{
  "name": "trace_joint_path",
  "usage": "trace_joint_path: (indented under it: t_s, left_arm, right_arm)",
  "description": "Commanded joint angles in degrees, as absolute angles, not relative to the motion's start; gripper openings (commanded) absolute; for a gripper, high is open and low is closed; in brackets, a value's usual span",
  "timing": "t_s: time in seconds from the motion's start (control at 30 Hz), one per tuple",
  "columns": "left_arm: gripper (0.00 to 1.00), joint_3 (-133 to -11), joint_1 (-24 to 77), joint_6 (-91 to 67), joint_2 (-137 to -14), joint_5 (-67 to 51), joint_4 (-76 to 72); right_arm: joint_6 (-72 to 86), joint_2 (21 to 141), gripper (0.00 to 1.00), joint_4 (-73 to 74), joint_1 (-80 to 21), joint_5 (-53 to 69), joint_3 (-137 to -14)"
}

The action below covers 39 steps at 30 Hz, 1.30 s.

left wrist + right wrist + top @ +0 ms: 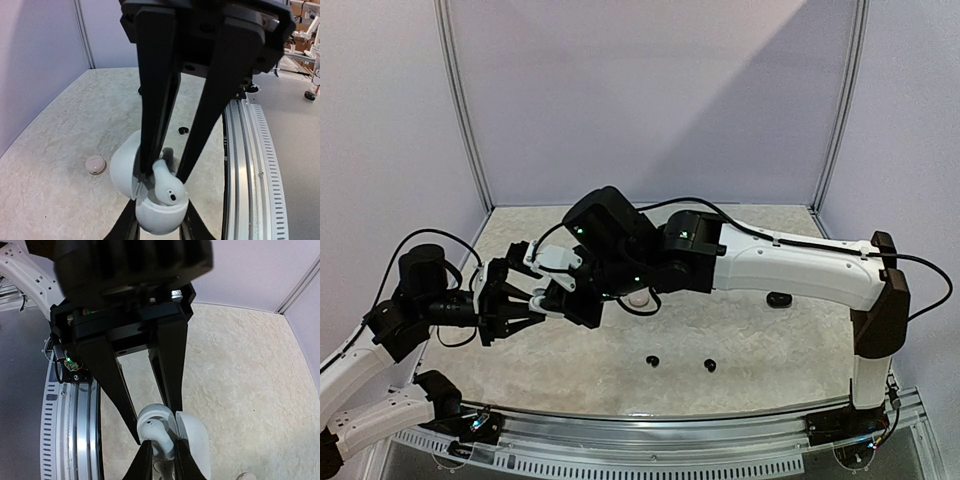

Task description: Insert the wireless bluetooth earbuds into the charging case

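Arms: 2, left arm (415,300) and right arm (790,268). Grippers: 2, left gripper (159,224) and right gripper (164,176). Cases: 3, one white case (150,212), one pale round case (638,298) (half hidden by the right arm in the top view), one black case (779,299). Earbuds in sight: 4, two white earbuds (165,184) plus 2 black earbuds, the left one (652,360) and the right one (710,365). Table (780,350): 1.
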State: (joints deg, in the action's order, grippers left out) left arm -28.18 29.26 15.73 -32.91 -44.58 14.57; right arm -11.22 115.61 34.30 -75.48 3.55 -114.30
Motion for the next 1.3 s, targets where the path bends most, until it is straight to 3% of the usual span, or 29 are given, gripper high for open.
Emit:
trace_joint_path:
  t_s: [0.0,0.47,0.93,1.27]
  left_arm:
    - [0.0,-31.3,30.4,16.0,-32.3,-46.7,9.1]
    - [0.0,-30.8,30.5,5.3,-33.1,-44.0,3.4]
    - [0.0,-30.9,30.6,8.3,-32.5,-42.1,8.4]
    - [0.0,-31.9,31.3,11.6,-33.0,-42.2,9.0]
  right_arm:
    - [-11.4,118.8,0.13,38.6,-75.6,6.5,-114.3]
    - [-10.4,119.0,0.0,37.7,-75.5,6.9,-114.9]
    - [-11.1,119.2,0.0,45.3,-75.6,-1.9,-119.4]
    - [-10.8,122.9,0.0,47.3,-75.7,-0.7,-123.0]
